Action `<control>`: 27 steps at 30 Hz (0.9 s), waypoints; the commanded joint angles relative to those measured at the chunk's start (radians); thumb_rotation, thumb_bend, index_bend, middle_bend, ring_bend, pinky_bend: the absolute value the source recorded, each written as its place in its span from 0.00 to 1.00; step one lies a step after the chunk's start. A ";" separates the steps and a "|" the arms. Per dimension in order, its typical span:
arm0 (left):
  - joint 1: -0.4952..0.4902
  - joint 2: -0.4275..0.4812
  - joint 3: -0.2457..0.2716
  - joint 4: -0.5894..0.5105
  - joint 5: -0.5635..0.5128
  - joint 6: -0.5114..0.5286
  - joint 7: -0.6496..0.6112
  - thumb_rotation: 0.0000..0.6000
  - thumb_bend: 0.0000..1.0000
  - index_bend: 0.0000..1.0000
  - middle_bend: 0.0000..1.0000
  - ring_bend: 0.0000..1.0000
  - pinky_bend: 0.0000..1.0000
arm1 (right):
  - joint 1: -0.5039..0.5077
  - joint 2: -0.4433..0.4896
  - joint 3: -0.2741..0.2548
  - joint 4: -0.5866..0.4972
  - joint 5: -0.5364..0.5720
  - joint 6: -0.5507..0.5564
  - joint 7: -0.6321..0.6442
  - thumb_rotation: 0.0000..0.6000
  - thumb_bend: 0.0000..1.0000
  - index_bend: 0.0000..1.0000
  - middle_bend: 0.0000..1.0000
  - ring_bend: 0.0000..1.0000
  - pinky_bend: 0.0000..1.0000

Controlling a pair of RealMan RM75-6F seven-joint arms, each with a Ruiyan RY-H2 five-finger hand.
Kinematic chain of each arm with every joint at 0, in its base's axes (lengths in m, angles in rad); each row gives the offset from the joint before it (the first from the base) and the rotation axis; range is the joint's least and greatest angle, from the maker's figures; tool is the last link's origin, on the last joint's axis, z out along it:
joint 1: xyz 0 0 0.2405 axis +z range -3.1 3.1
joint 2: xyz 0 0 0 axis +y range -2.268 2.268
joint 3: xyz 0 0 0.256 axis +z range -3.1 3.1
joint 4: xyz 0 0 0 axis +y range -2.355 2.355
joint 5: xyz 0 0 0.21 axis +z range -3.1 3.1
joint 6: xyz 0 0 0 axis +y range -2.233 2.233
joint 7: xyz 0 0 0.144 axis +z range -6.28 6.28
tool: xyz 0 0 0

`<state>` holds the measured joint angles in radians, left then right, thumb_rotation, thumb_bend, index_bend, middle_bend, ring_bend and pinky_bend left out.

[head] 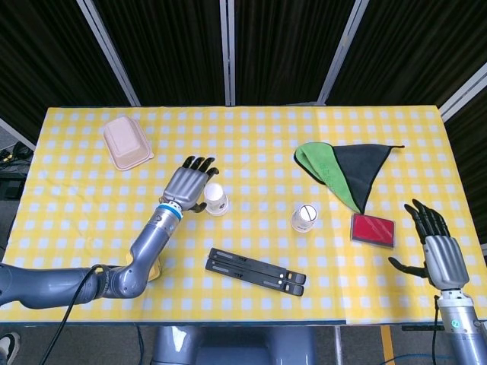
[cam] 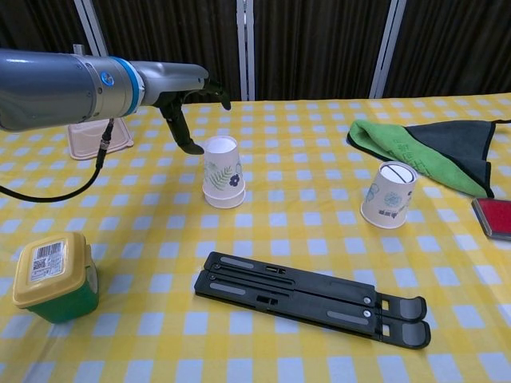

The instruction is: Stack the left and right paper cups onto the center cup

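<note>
The left robot hand (head: 188,186) hovers just beside the stacked cups (cam: 223,171) near the middle of the surface (head: 251,144), at about 9 o'clock from them in the head view. Its fingers (cam: 188,142) are spread and curved, holding nothing; in the chest view a fingertip hangs close to the top cup's left edge, but whether it touches cannot be told. The stack is two upside-down paper cups, one nested over the other, the upper one with a leaf and flower print, standing upright on the yellow checked cloth.

The right cup (head: 304,217) stands alone, also upside down, at about 3 o'clock from the stack and well apart from it. The right robot hand (head: 435,255) is at the surface's right edge, at about 4 o'clock from that cup and well apart, fingers spread and holding nothing.

A black folded stand (cam: 311,299) lies at 5 o'clock from the stack, toward the front edge. A green-and-black cloth (head: 342,171) lies at 1 o'clock from the right cup, with a red pad (head: 373,230) at the cup's 3 o'clock. A beige box (head: 127,142) sits at 10 o'clock from the left robot hand, and a yellow-lidded tub (cam: 54,275) stands near the front left.
</note>
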<state>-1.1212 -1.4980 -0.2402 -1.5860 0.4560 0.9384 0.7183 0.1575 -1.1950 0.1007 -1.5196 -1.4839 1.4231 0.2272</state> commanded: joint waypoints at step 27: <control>0.667 0.286 0.398 -0.157 0.767 0.723 -0.413 1.00 0.10 0.00 0.00 0.00 0.00 | 0.097 -0.040 0.042 -0.095 0.023 -0.085 -0.295 1.00 0.02 0.19 0.00 0.00 0.00</control>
<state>-0.4909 -1.2297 0.1306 -1.7521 1.1912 1.6332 0.3351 0.2203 -1.2356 0.1300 -1.5666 -1.4486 1.3626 -0.0017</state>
